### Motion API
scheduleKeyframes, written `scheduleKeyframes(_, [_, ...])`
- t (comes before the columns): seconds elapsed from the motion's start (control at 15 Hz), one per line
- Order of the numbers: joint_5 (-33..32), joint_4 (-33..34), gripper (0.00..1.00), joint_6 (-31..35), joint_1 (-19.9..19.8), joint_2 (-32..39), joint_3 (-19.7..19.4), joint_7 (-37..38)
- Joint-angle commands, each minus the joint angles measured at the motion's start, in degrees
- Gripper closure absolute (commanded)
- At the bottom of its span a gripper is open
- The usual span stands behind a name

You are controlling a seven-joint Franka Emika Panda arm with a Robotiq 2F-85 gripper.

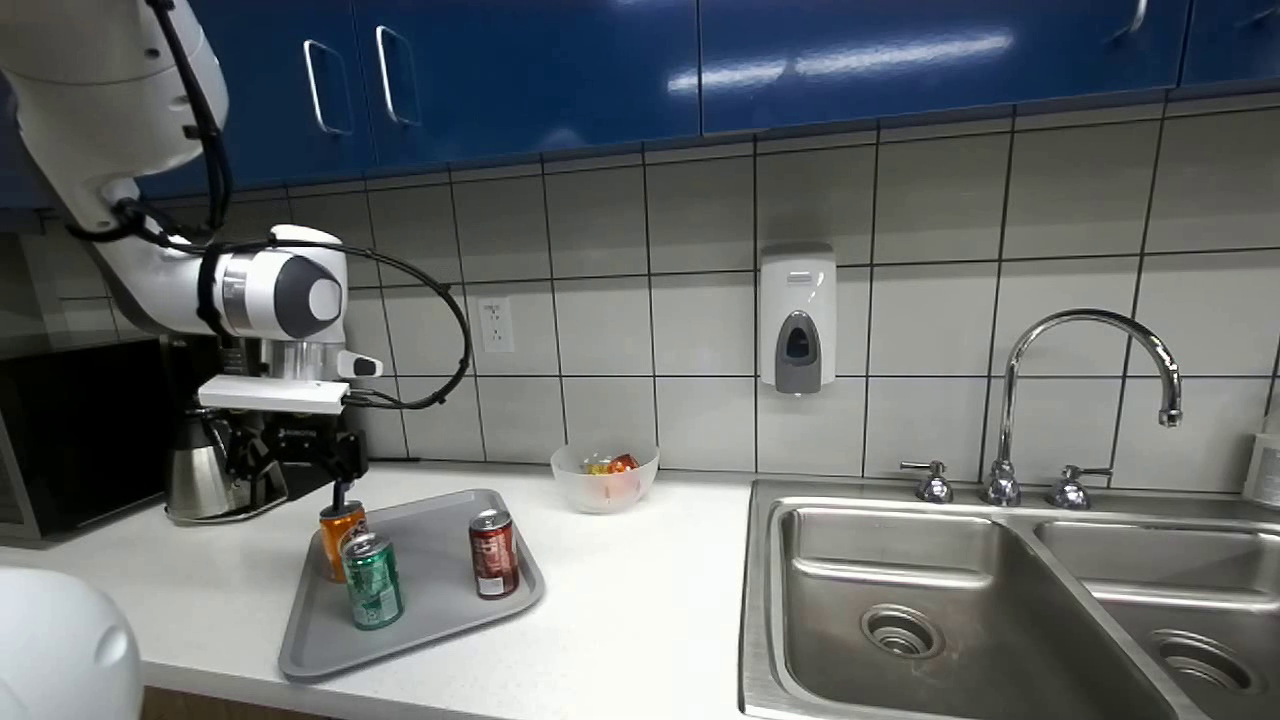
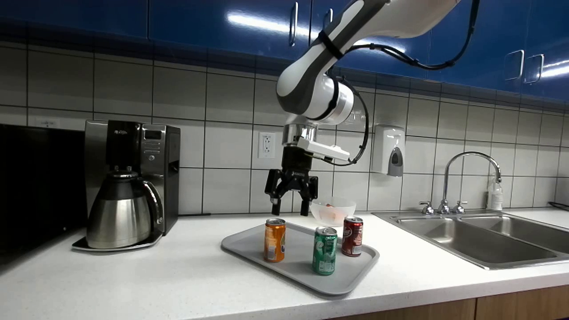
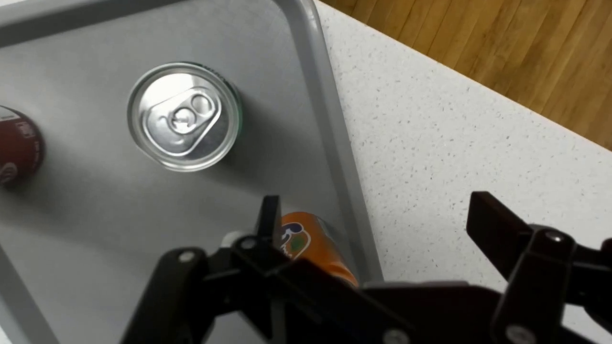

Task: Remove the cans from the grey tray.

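Note:
The grey tray [image 2: 297, 266] lies on the counter with three cans standing upright on it. Toward the coffee-maker side is the orange can [image 2: 274, 242]; the green can [image 2: 325, 253] stands nearest the counter's front edge, and the red can [image 2: 352, 238] is on the sink side. My gripper [image 2: 290, 209] points down above the tray, its fingers wide apart and holding nothing. It hangs over and slightly behind the orange can, apart from it in this exterior view. In the wrist view, one finger [image 3: 270, 215] partly covers the orange can [image 3: 311, 236], while the green can [image 3: 184, 119] shows its silvery top.
A translucent bowl [image 1: 604, 480] with reddish contents stands behind the tray by the tiled wall. The coffee maker with its steel carafe [image 2: 119, 215] is at one side. The steel sink [image 1: 900, 560] is at the other. The counter edge [image 3: 459, 71] drops to a wooden floor.

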Motion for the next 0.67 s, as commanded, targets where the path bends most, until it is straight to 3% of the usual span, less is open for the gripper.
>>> scheduleKeyframes(0.0, [-3.30,2.32,0.00,1.77,0.59,2.94,0.25,2.49])
scheduleKeyframes(0.6, [-8.50,6.06,0.00,3.36,2.06,8.42,-0.49,7.32])
